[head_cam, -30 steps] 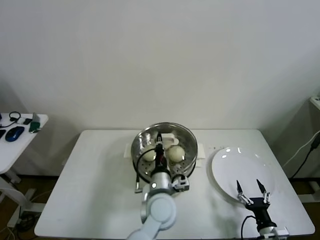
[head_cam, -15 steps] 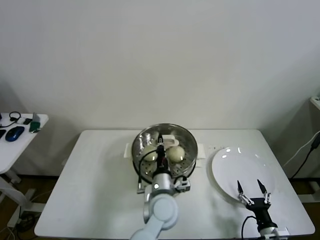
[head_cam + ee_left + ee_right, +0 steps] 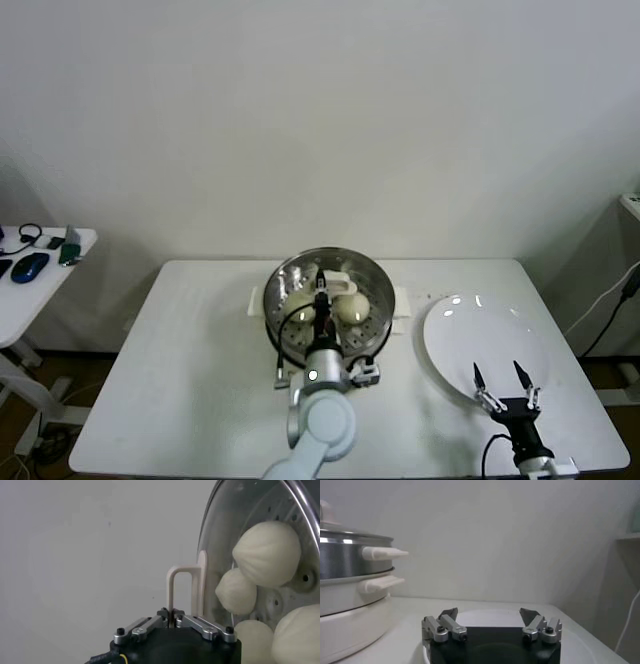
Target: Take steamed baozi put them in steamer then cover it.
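We're on the covering step. Left gripper is pinched shut on the cream handle of the cover, which sits over the steamer at table centre. The steamed baozi are inside, four visible through the glass in the left wrist view. We can't tell from these views whether the lid rim is fully seated all round.

Next move, in our judgement: confirm seating, let go of the handle, draw straight back so the fingers clear it without dragging the lid.

Right gripper is spread, holding nothing, over the near edge of the white plate on the right, well apart from the steamer. Open table left of the steamer gives room for retreat; side handles stick out toward the plate.
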### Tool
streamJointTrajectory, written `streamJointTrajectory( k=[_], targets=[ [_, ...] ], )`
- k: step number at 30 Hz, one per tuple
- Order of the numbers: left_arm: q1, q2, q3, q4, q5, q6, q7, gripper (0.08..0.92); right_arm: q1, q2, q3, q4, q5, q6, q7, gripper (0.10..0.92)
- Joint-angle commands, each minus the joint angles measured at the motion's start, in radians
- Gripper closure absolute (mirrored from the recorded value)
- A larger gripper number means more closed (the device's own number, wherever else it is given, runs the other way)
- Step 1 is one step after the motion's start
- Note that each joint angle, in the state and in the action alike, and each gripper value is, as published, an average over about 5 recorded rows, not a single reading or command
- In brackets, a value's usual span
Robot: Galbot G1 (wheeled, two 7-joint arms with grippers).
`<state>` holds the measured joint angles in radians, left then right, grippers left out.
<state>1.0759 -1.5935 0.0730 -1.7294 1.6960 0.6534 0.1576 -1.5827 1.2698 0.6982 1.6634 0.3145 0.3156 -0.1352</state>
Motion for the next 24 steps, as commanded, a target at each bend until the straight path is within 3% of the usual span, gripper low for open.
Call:
streamJointTrajectory(
  k=[1,6,16,19,24],
  targets=[
    [-0.002,0.022,0.019,-0.035,-0.051,0.012,0.019,0.863,-0.001,-0.003,0.0,0.005,-0.001,-0.006,-0.004,0.203],
    [0.004,0.058,0.064,-0.14,-0.122,0.024,0.077,0.813,0.003,-0.003,0.0,0.007,-0.007,-0.017,-0.006,0.203],
    [0.056,0.148,0.117,-0.344,-0.293,0.035,0.106,0.528,0.011,-0.005,-0.01,0.009,-0.012,-0.064,-0.011,0.203],
    [0.097,0.192,0.098,-0.396,-0.37,0.004,0.063,0.442,0.011,-0.007,-0.021,0.012,0.014,-0.078,0.016,0.203],
    [0.161,0.253,-0.063,-0.471,-0.716,-0.09,-0.101,0.294,0.008,-0.009,-0.032,0.048,0.061,-0.08,0.071,0.203]
  ],
)
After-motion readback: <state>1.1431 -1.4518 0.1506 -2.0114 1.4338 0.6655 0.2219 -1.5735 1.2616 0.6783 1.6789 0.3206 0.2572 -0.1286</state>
